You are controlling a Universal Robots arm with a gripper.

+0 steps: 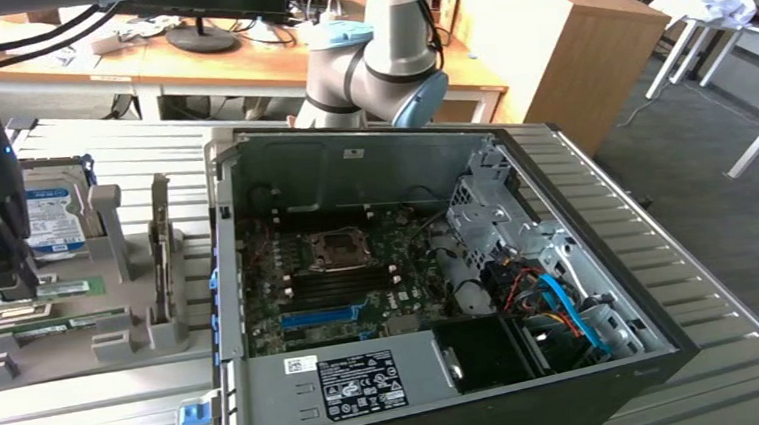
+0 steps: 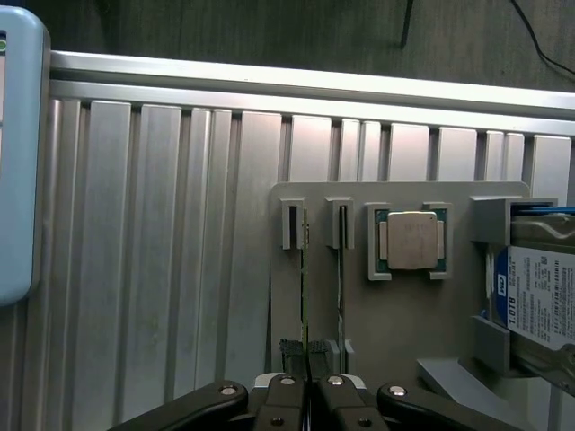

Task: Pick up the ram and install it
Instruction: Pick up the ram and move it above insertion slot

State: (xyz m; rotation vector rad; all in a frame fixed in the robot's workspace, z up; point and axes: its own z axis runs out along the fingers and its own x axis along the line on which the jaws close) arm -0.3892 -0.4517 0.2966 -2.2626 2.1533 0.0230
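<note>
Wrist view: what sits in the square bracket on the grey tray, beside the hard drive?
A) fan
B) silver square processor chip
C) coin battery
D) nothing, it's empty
B: a silver square processor chip lies framed by the bracket, with the hard drive next to it.

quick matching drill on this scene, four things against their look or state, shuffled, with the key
Things:
1 ram
2 hard drive
3 processor chip
4 computer case

Look or state:
a open, motherboard showing
b silver and square
c thin stick on edge, running in between the tips of the shut pincer
d blue-and-white label

Pairs: 1-c, 2-d, 3-b, 4-a
</note>
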